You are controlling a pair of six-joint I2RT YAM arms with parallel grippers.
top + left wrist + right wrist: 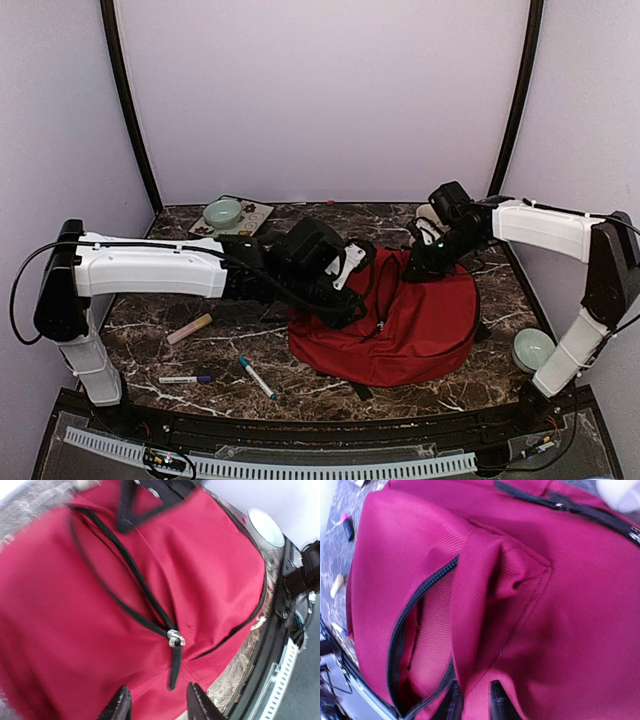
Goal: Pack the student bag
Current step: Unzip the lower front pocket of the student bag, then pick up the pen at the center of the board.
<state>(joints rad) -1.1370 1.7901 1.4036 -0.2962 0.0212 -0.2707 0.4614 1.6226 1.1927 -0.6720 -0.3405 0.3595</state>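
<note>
Right gripper (474,703) was opening at a fold of the student bag (420,320); left gripper (159,706) hung half-open, empty.

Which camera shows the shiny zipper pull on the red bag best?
The left wrist camera: the silver zipper pull sits close and sharp on the red bag. From the top camera it's visible but small. The right wrist camera shows only an open zipper.

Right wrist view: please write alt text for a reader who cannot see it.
The red student bag fills the view, its dark zipper partly open at lower left. The right gripper is at the bottom edge, a raised fold of red fabric running down between its fingertips.
</note>
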